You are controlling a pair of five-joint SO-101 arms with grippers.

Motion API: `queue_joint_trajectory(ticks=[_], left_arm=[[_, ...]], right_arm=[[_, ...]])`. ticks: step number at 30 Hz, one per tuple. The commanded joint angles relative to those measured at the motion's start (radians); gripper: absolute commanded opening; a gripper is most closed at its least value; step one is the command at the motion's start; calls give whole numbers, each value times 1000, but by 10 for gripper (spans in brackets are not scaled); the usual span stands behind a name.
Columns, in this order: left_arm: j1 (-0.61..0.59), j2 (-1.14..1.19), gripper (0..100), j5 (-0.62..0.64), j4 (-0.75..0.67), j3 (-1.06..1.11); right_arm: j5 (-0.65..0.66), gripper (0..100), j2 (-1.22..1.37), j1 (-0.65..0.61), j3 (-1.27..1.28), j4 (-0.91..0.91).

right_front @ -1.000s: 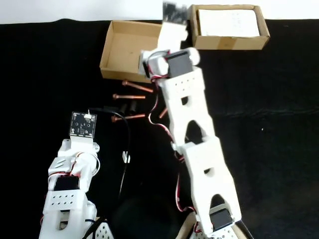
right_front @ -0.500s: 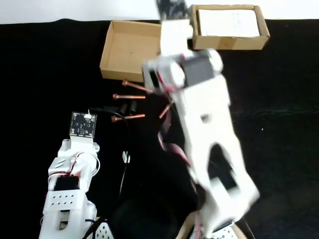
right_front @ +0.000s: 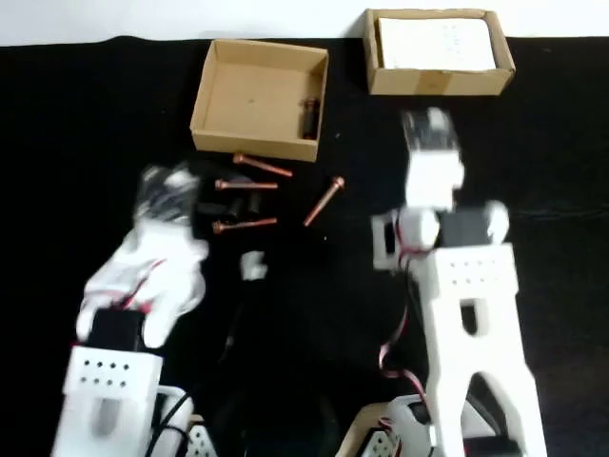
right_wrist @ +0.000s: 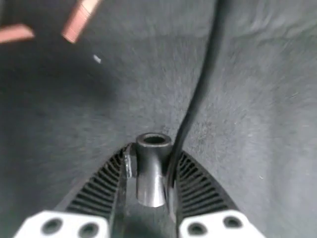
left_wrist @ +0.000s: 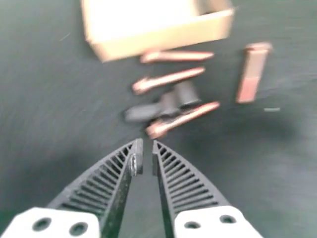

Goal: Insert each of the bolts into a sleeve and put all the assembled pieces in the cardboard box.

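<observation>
Left gripper (left_wrist: 147, 145): left of the middle of the counter (right_front: 76, 143), fingers almost together with a thin slit at the tips, nothing in them. Just ahead of it lie three loose sleeves (right_front: 238, 205), dark, close together among three bolts (right_front: 245, 185). These three bolts lie with long axes roughly left-right, one behind another, heads to the left; the farthest is just beside the near wall of the cardboard box (right_front: 214, 95). Assembled piece (right_front: 309, 118) is inside the box against its right wall, long axis near-to-far. A fourth bolt (right_front: 324, 201) lies apart to the right, on a diagonal, head toward the far right. Open counter separates it from the right arm. Right gripper (right_wrist: 148, 156): fingers clamped on a held sleeve (right_wrist: 151, 171), its long axis along the fingers, open bore facing outward past the tips; a cable (right_wrist: 198, 89) runs beside it. Second box (right_front: 438, 76) stands at the far edge.
</observation>
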Motion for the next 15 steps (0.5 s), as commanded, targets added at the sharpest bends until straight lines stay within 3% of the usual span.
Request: queue_joint_trajectory(ticks=[1,9,15], left_arm=[[137,225,89,17,40,-208],[243,880,109,37,75,-720],[242,1297,109,32,209,-1179]], right_arm=[[6,6,-71,15,328,-334],[6,6,-85,16,743,-877],[2,6,-94,27,785,-920]])
